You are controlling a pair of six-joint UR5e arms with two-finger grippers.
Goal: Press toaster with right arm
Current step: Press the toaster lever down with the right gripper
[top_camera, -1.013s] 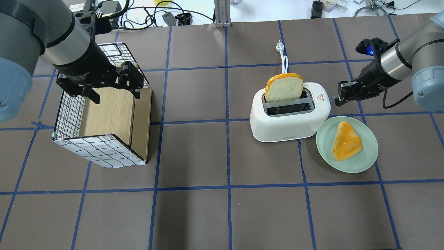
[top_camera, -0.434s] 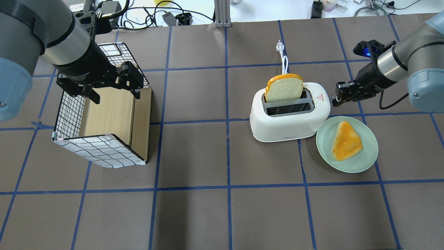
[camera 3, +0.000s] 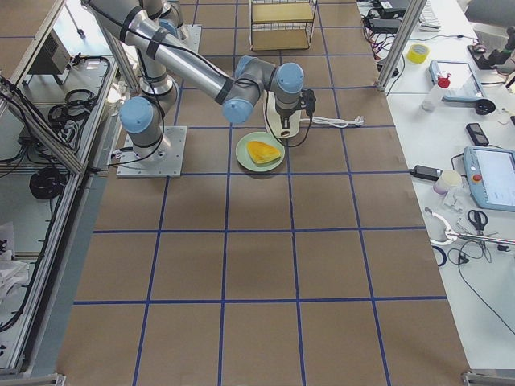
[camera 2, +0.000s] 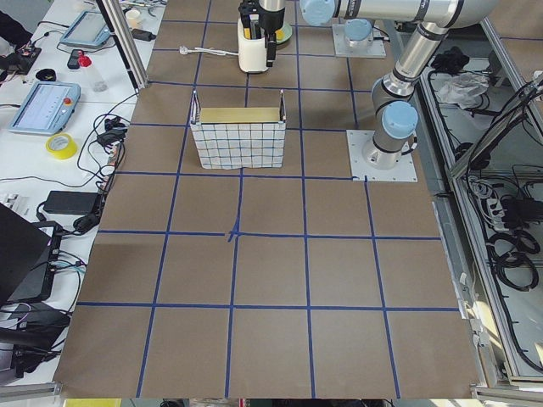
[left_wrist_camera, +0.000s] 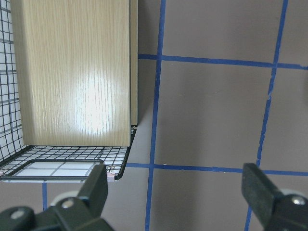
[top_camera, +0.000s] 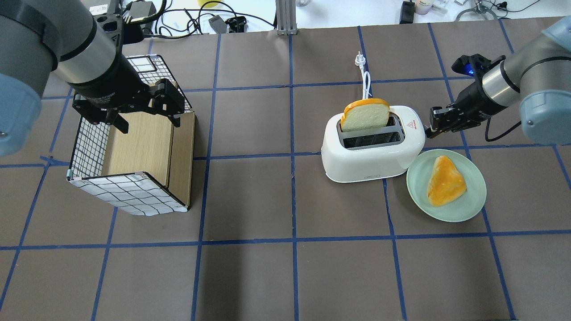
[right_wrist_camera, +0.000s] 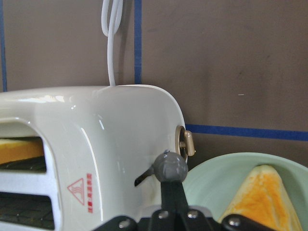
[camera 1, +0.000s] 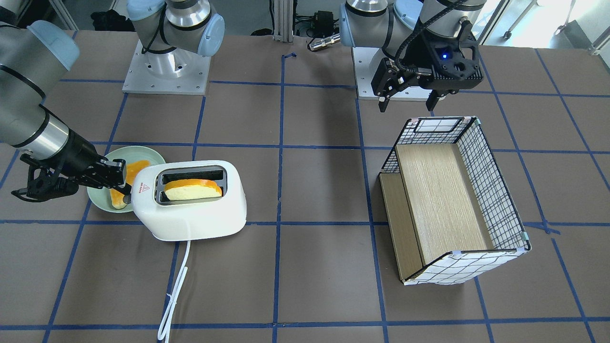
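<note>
The white toaster point(top_camera: 370, 160) stands right of the table's middle, with a bread slice point(top_camera: 366, 116) partly down in its far slot. My right gripper point(top_camera: 429, 127) is shut and empty, its tips at the toaster's right end. In the right wrist view the joined grey fingertip point(right_wrist_camera: 169, 168) rests against the black lever beside the small round knob point(right_wrist_camera: 185, 143) on the toaster point(right_wrist_camera: 96, 125). The front view shows the right gripper point(camera 1: 123, 188) at the toaster point(camera 1: 190, 221) end. My left gripper point(top_camera: 147, 118) is open and empty above the basket.
A pale green plate point(top_camera: 468, 209) with an orange-crusted bread piece point(top_camera: 444, 180) touches the toaster's right front corner. The white cord point(top_camera: 366, 80) trails away behind the toaster. A wire-grid basket with wooden panels point(top_camera: 134, 196) stands at the left.
My right gripper has moved a little toward the toaster's end. The bread slice sits lower in the slot. The left arm has not moved.
</note>
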